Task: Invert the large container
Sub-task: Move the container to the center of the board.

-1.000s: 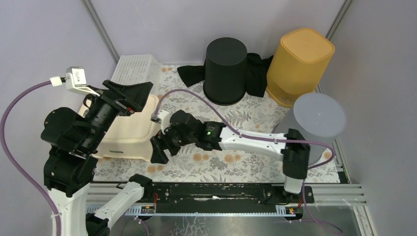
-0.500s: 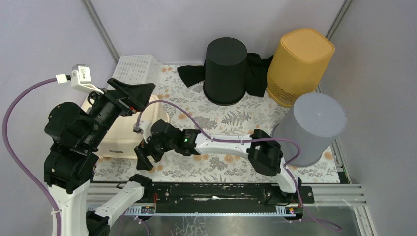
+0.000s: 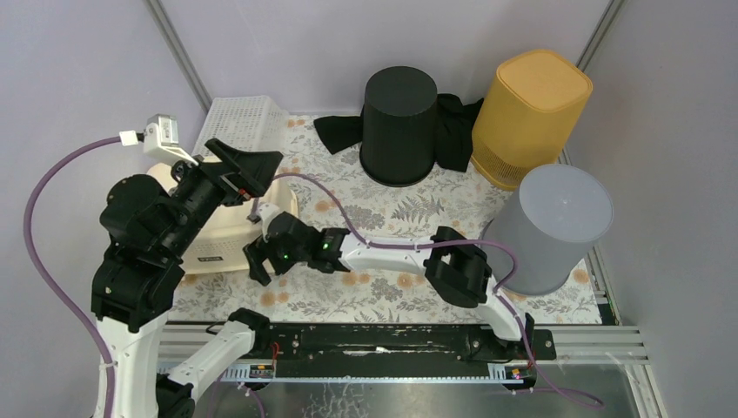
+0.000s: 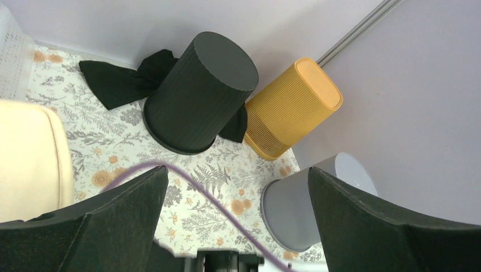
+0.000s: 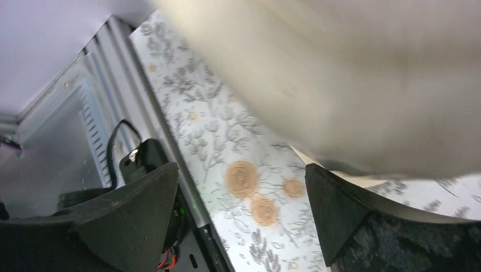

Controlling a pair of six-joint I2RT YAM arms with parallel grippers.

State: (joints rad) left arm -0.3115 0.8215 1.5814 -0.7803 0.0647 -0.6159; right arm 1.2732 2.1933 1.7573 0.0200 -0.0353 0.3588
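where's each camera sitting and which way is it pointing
Top external: above and behind the bases, looking down at the table; both arms show, left gripper raised beside the cream container, right gripper low at its near side.
Left wrist: high, facing down at the black bin, yellow bin and grey bin; its open fingers frame the bottom.
Right wrist: low over the mat, facing the near rail; open fingers below.
Shared: all three show the container.
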